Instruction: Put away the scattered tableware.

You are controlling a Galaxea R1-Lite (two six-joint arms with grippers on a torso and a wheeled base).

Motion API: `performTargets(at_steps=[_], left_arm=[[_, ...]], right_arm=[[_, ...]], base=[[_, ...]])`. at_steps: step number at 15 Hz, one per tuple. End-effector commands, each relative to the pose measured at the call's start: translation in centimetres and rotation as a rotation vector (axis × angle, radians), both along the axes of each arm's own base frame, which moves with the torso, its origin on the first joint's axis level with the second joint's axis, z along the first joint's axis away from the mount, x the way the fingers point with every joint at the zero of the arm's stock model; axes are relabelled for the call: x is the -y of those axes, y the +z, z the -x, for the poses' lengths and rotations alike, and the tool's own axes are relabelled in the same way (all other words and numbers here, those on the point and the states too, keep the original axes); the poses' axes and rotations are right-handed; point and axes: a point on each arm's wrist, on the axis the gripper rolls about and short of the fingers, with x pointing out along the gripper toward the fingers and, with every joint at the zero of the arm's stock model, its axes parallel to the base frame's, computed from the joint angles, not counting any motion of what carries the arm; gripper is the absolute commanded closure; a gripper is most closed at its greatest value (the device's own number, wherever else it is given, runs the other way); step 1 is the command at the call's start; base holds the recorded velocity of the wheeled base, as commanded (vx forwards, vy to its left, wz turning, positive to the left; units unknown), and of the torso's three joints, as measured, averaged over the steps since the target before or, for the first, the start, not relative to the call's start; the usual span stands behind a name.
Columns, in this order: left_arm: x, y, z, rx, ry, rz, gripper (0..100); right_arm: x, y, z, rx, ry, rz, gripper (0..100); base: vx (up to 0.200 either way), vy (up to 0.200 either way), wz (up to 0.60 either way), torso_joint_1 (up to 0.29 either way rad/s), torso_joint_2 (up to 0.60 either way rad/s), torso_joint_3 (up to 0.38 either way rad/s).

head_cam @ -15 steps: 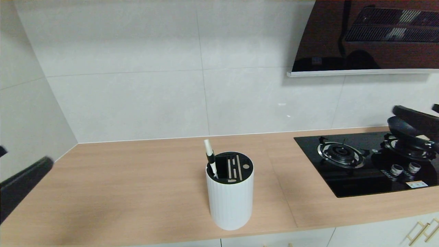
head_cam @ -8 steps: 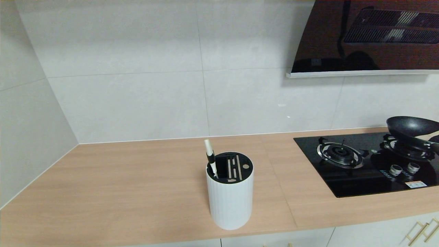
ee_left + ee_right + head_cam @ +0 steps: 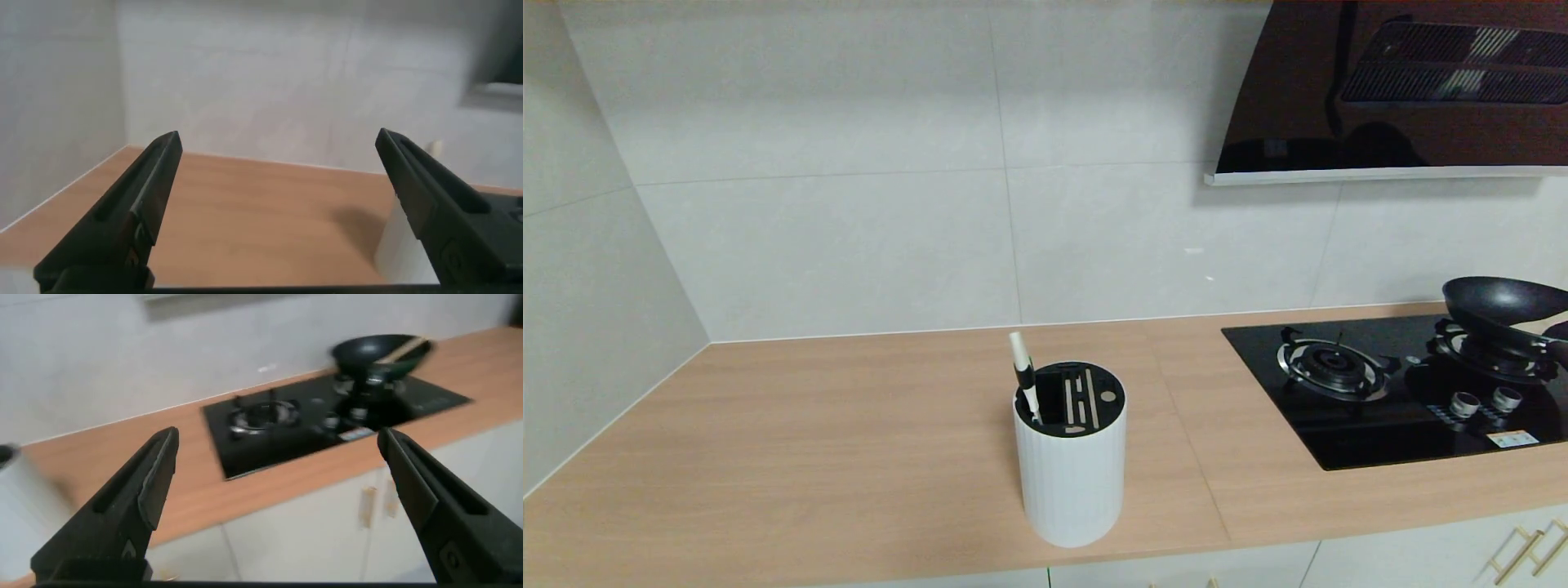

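Note:
A white ribbed utensil holder (image 3: 1072, 465) with a black slotted top stands near the front edge of the wooden counter (image 3: 849, 441). A utensil with a white and black handle (image 3: 1023, 380) sticks up out of its left side. In the left wrist view my left gripper (image 3: 278, 155) is open over the counter, with the holder's white side (image 3: 404, 245) beyond it. In the right wrist view my right gripper (image 3: 278, 449) is open, held off the counter's front edge, with the holder (image 3: 16, 514) off to one side.
A black gas hob (image 3: 1396, 384) is set into the counter at the right, with a black pan (image 3: 1503, 302) on its far burner. A dark range hood (image 3: 1405, 90) hangs above. Tiled walls close the back and left. White cabinet fronts (image 3: 327, 531) lie below the counter.
Both arms, at the head view's left and right edges a second ago, have drawn back out of it. The holder and utensil have not moved.

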Motion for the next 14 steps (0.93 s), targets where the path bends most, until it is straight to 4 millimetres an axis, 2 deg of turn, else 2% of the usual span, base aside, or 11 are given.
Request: performTargets(at_steps=[1, 3, 4, 6, 8, 14], left_arm=[[0.0, -4.2, -1.9, -0.137, 0.014, -0.035, 0], [0.0, -7.8, -3.6, -0.232, 0.019, -0.085, 0], [0.0, -8.7, -4.0, -0.228, 0.015, -0.108, 0], [0.1, -8.8, -4.1, -0.241, -0.042, -0.117, 0], [0.4, -9.4, -4.1, -0.288, -0.158, -0.154, 0], [0.4, -9.2, -4.1, -0.269, -0.170, -0.090, 0]], right_arm=[[-0.2, -3.0, -1.4, 0.034, -0.008, 0.008, 0], [-0.6, -5.6, -3.1, 0.069, 0.160, 0.058, 0], [-0.7, -5.9, -3.2, 0.036, 0.213, 0.072, 0], [-0.8, -6.5, -3.2, -0.027, 0.244, 0.076, 0], [-1.0, -6.9, -3.2, -0.070, 0.361, 0.093, 0], [-1.0, -6.9, -3.2, -0.068, 0.360, 0.090, 0]], base=[[0.000, 0.000, 0.00, 0.000, 0.00, 0.000], [0.000, 0.000, 0.00, 0.000, 0.00, 0.000], [0.000, 0.000, 0.00, 0.000, 0.00, 0.000], [0.000, 0.000, 0.00, 0.000, 0.00, 0.000], [0.000, 0.000, 0.00, 0.000, 0.00, 0.000], [0.000, 0.000, 0.00, 0.000, 0.00, 0.000]])
